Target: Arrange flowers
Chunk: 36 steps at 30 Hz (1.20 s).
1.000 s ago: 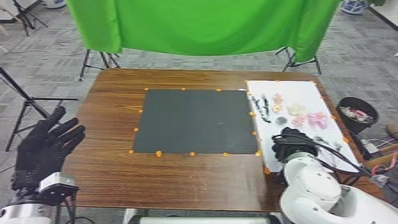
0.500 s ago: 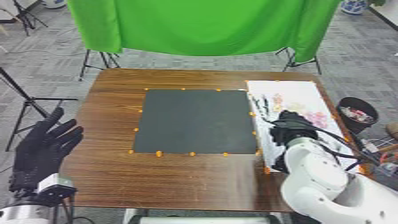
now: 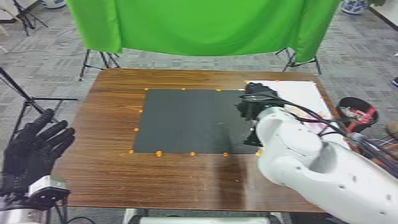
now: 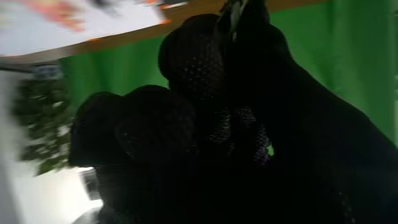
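I noted the right hand (image 3: 258, 95) had moved to the dark mat's (image 3: 191, 122) far right corner, curled, pinching a slim greenish sprig (image 4: 235, 18); placement looked due. Pink flowers (image 4: 60, 15) lay right of the mat; left hand (image 3: 34, 152) open.

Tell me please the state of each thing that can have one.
Left hand: open
Right hand: pinching a thin leaf-like piece
Pink flowers: lying on the white sheet
White sheet: flat, partly covered
Black mat: lying flat
Green cloth: hanging
Waste bin: open-topped, things inside
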Motion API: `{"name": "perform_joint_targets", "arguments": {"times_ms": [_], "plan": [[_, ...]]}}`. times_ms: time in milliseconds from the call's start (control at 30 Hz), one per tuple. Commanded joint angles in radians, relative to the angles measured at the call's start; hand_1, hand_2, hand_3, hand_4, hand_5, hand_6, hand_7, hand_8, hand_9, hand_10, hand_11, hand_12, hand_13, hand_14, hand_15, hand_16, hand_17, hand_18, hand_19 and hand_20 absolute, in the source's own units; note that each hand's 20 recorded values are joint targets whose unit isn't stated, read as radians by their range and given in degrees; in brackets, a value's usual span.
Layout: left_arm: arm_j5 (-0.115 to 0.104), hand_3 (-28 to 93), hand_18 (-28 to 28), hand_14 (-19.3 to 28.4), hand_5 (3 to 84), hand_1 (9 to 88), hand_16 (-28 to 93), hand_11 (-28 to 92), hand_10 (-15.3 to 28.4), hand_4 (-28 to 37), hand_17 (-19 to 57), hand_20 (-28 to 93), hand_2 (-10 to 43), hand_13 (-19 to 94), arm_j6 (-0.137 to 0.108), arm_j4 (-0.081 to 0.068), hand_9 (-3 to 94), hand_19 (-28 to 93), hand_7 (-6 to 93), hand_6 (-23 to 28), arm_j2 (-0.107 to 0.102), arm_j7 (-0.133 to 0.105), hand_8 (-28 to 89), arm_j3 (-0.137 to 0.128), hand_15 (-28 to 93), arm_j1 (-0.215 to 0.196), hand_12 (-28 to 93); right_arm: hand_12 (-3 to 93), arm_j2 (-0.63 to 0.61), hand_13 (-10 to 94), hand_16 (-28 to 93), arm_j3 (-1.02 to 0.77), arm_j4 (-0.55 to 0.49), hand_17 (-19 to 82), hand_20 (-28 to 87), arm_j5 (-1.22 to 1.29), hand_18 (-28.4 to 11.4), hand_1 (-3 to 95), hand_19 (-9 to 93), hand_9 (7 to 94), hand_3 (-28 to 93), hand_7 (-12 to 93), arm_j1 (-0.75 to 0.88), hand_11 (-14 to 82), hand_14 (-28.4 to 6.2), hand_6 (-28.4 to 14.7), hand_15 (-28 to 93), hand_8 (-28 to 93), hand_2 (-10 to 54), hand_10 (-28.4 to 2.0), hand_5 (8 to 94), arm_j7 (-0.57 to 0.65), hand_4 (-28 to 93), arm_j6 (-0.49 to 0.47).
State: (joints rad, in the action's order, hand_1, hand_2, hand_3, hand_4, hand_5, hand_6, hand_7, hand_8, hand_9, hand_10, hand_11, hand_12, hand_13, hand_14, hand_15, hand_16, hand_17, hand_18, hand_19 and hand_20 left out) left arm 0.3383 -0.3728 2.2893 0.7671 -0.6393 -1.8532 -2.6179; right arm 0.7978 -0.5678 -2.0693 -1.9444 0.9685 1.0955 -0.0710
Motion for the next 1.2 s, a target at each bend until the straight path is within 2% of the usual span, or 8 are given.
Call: {"name": "perform_joint_targets", "arguments": {"times_ms": [33,100,300,500,867,900,1067,1200], "plan": [[0.078,64,25.0,26.2,35.6,29.2,-11,26,19.3,-21.1,-8.5,2,5.8,19,0.015,0.015,31.6,46,9.3,8.7,0.079,0.138,-8,-0.035,52,0.031,11,27.9,0.269,87,19,0.053,0.105,64,39,0.019,-16.6,50.4,93,87.5,80,32,-0.083,45.5,-7.1,-4.7,70,27,-7.3,-13.3,80.2,-0.044,-9,-0.060],[0.105,64,25.0,26.2,35.6,29.3,-11,26,19.3,-21.1,-8.5,2,5.9,19,0.032,0.009,31.6,46,9.4,8.6,0.097,0.183,-8,-0.037,52,0.069,11,27.9,0.313,88,19,0.065,0.147,64,39,0.034,-16.5,50.5,93,87.6,80,32,-0.096,45.5,-7.0,-4.7,70,27,-7.2,-13.3,80.2,-0.043,-9,-0.067],[0.138,64,25.0,26.1,35.5,29.3,-11,26,19.4,-21.1,-8.5,2,5.8,19,0.062,-0.010,31.6,46,9.4,8.7,0.115,0.244,-8,-0.020,52,0.152,11,28.0,0.424,88,19,0.119,0.280,64,39,0.068,-16.5,50.3,93,87.5,80,32,-0.139,45.5,-6.9,-4.7,70,27,-7.3,-13.2,80.3,-0.050,-9,-0.089],[0.121,64,25.0,26.1,35.5,29.3,-11,26,19.4,-21.2,-8.4,2,5.8,19,0.042,-0.005,31.6,46,9.4,8.7,0.080,0.206,-8,-0.026,52,0.144,11,28.1,0.511,88,19,0.185,0.398,64,39,0.140,-16.4,50.4,93,87.3,80,32,-0.181,45.6,-6.8,-4.5,70,26,-7.0,-13.2,80.2,-0.031,-10,-0.097],[0.138,64,25.0,26.1,35.4,29.3,-11,26,19.4,-21.2,-8.4,2,5.8,19,0.068,-0.029,31.4,46,9.4,8.6,0.075,0.230,-8,0.031,52,0.233,11,27.7,0.574,87,19,0.214,0.495,64,39,0.181,-16.4,50.4,93,86.9,79,33,-0.179,46.1,-7.1,-4.4,70,26,-6.6,-13.2,79.8,0.006,-11,-0.073],[0.164,64,25.0,26.1,35.4,29.3,-11,26,19.4,-21.1,-8.4,2,5.8,19,0.096,-0.052,31.4,46,9.4,8.6,0.092,0.286,-8,0.049,52,0.296,11,27.7,0.559,87,19,0.233,0.496,64,39,0.212,-16.3,50.5,93,86.9,79,33,-0.195,46.1,-7.1,-4.3,70,26,-6.5,-13.2,79.7,0.033,-11,-0.043],[0.170,64,25.0,26.1,35.4,29.3,-11,26,19.4,-21.1,-8.4,2,5.8,19,0.104,-0.065,31.4,46,9.4,8.6,0.086,0.302,-8,0.064,52,0.334,11,27.4,0.556,87,19,0.235,0.498,63,38,0.235,-16.3,50.5,93,86.8,79,33,-0.187,45.8,-7.4,-4.2,69,25,-6.5,-13.3,79.4,0.039,-11,-0.030],[0.194,64,25.0,26.1,35.5,29.3,-11,26,19.4,-21.0,-8.4,3,5.8,19,0.134,-0.084,31.4,46,9.4,8.7,0.105,0.356,-8,0.077,52,0.385,12,27.2,0.549,87,19,0.237,0.496,63,37,0.268,-16.4,50.4,93,86.9,78,32,-0.185,45.4,-7.7,-4.3,68,24,-7.0,-13.3,79.7,0.061,-10,-0.008]]}}
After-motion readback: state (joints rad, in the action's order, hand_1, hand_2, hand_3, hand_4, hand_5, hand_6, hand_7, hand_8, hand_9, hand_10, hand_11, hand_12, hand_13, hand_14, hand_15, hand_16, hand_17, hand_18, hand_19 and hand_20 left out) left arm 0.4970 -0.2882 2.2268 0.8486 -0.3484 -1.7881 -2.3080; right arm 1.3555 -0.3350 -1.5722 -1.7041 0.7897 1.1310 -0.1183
